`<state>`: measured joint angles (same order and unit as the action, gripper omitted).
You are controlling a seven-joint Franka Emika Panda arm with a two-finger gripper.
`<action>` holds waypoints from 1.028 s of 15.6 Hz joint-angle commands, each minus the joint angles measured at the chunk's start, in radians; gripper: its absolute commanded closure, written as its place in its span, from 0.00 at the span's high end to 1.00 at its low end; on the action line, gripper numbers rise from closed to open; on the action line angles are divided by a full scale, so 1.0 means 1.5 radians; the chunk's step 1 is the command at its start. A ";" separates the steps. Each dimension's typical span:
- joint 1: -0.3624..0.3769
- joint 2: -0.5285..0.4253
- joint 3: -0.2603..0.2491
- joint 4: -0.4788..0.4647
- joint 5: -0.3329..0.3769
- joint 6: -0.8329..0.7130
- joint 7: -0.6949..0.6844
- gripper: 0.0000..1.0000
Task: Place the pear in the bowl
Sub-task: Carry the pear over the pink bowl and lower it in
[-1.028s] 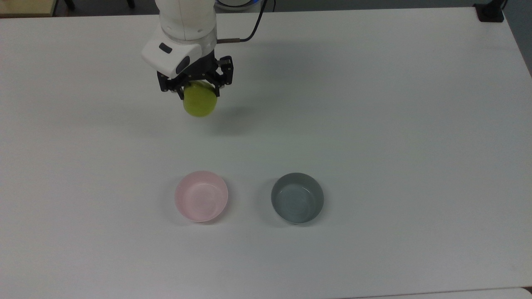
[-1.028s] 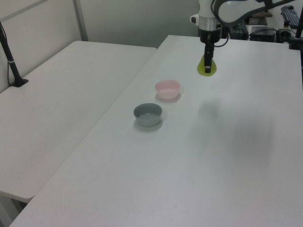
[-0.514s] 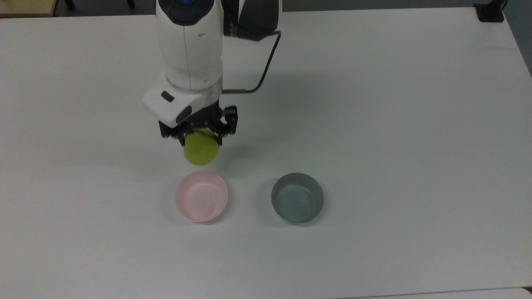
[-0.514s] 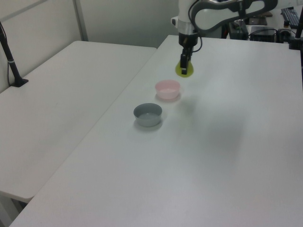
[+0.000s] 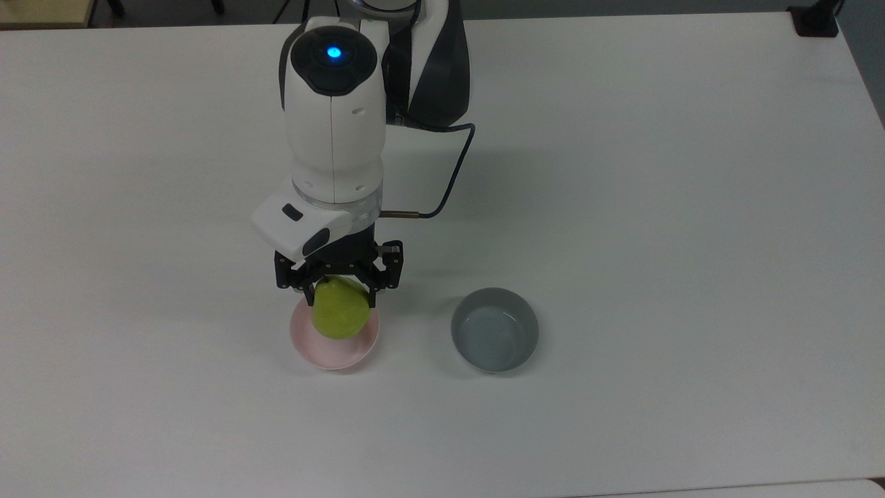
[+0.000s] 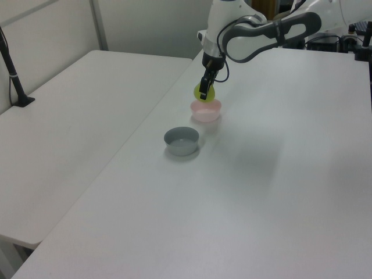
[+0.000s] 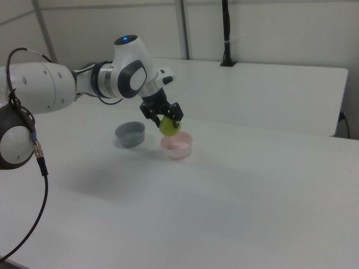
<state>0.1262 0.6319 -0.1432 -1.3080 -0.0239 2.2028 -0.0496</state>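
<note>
A yellow-green pear (image 5: 339, 317) hangs in my gripper (image 5: 338, 290), whose black fingers are shut on its upper part. It is held just above the pale pink bowl (image 5: 333, 353), covering the bowl's far half in the top view. In the left view the pear (image 6: 203, 93) hovers over the pink bowl (image 6: 206, 111), a small gap apart. The right view shows the pear (image 7: 168, 127) held by the gripper (image 7: 164, 119) a little over the bowl (image 7: 177, 145), toward its far-left rim.
A grey bowl (image 5: 494, 330) of like size stands to the right of the pink one in the top view. Both sit on a broad white table (image 5: 691, 207). A black cable (image 5: 449, 180) loops off the arm's wrist.
The arm has carried the pear down the top view, from the table's far part to just over the pink bowl. The grip has stayed shut on the pear.
</note>
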 commanded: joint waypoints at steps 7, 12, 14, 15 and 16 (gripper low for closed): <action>0.007 0.043 -0.006 -0.001 -0.002 0.028 0.012 0.34; 0.007 0.056 -0.006 -0.005 -0.002 0.051 0.021 0.58; 0.008 0.055 -0.006 -0.009 -0.004 0.053 0.027 0.70; 0.008 0.053 -0.007 -0.009 -0.002 0.053 0.027 0.79; 0.008 0.049 -0.008 -0.009 -0.002 0.053 0.028 0.89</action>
<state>0.1276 0.7204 -0.1432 -1.3098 -0.0241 2.2578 -0.0336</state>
